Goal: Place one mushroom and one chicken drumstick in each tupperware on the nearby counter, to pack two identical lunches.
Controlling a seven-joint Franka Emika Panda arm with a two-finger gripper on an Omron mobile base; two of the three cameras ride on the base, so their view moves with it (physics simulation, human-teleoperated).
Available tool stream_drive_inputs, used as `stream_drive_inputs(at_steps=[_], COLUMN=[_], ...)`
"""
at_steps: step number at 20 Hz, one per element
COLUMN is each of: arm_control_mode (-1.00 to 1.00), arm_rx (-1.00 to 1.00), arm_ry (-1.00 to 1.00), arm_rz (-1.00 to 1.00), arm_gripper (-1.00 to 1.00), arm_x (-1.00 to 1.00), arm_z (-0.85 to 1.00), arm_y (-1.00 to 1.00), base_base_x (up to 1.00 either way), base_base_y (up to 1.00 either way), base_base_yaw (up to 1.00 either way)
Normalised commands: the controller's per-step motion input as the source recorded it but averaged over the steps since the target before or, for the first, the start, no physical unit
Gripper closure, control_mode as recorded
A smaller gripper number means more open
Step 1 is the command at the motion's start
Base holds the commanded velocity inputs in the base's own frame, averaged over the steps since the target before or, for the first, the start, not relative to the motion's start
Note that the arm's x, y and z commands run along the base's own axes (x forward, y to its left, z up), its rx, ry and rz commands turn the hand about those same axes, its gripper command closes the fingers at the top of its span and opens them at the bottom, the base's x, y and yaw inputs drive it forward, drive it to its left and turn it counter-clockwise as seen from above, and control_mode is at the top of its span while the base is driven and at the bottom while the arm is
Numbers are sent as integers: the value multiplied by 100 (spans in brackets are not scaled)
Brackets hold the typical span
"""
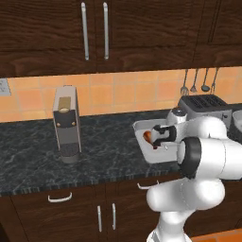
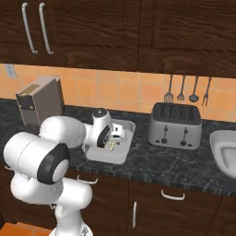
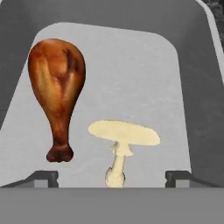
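I have the tool (image 3: 112, 178) hanging over the shallow pale grey container with rounded corners (image 3: 192, 87), its two dark fingertips (image 3: 42, 178) spread wide with nothing between them. On the container floor lie a reddish-brown roasted chicken drumstick (image 3: 57, 94), fat end away from me and narrow end toward the tool, and just beside it a small cream-white mushroom with a flat cap (image 3: 123, 133), its stem pointing back at me. The two sit close together but I see a gap between them. The mushroom lies directly under the open tool, so I judge it has just been dropped in.

From the left base camera the same container (image 1: 142, 126) sits on the black grey-veined stone surface (image 1: 104, 151), near the silver toaster (image 1: 204, 106), with the drumstick's brown end peeking past the wrist. From the right base camera a second pale container (image 2: 224, 152) shows at the far right of the surface, beyond the toaster; I cannot tell what, if anything, is in it.

So by my reckoning one lunch looks packed: one drumstick, one mushroom. Left to do, as far as I can judge: lift clear and see to the other container, should it still lack its pair
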Motion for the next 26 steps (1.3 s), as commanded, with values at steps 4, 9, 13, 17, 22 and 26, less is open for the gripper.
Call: stream_drive_inputs(at_steps=[4,9,13,17,22,26], arm_control_mode=[-100,-100,-100,-100,-100,-100], arm_rx=[0,-1,-3,0,0,0], arm_ry=[-15,-12,-8,-1,0,0], arm_rz=[0,0,-3,-9,-10,-7], arm_gripper=[-100,-100,-100,-100,-100,-100], arm_x=[-89,-78,-86,-87,-74,-79], arm_z=[88,98,97,93,82,71], arm_y=[4,11,4,2,9,0], base_base_x=[0,0,0,0,0,0], base_base_y=[0,0,0,0,0,0], base_base_yaw=[0,0,0,0,0,0])
